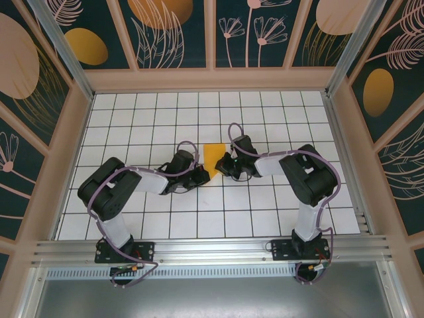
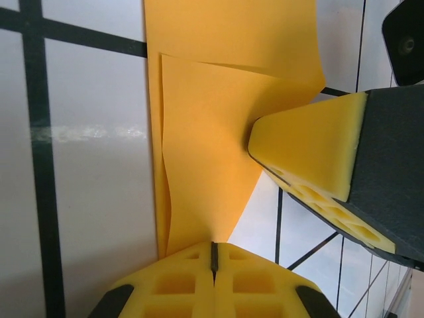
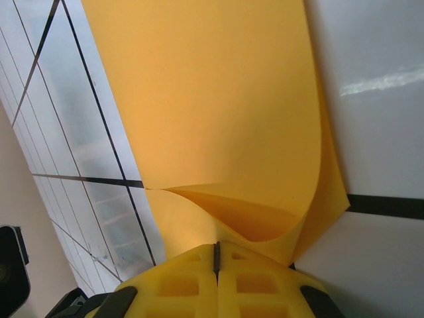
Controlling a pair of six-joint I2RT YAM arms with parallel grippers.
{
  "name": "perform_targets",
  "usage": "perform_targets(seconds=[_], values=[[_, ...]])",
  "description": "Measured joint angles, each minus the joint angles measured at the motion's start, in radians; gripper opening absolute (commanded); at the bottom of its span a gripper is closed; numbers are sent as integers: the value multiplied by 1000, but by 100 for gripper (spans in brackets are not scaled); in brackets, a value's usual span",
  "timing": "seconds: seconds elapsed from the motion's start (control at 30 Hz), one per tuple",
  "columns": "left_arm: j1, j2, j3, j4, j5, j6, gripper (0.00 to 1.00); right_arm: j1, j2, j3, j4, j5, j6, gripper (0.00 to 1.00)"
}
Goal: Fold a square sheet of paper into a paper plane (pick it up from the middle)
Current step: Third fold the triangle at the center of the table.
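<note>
On the white gridded surface (image 1: 265, 218) lies the square sheet of paper (image 1: 213, 158). It is folded over itself into a narrower shape whose long axis runs near-to-far, crosswise to the line joining the two hands. At the sheet's near left corner the left hand (image 1: 200, 175) is clamped tight, a thin taper of paper caught in the seam between its pads. At the sheet's right edge the right hand (image 1: 225, 165) is likewise closed on a curled-up flap. Both hands grip the sheet, so neither is nearer. The next crease, I judge, depends on carrying one pinched edge across that long axis toward the sheet's opposite side.
</note>
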Motion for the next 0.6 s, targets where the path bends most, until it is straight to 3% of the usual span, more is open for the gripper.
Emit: perform_targets(seconds=[0.3, 0.6], values=[[0, 0, 0, -3, -4, 0, 0, 19, -58, -18, -10, -19, -146, 0], [0, 0, 0, -3, -4, 0, 0, 51, -53, -18, -37, -26, -178, 0]])
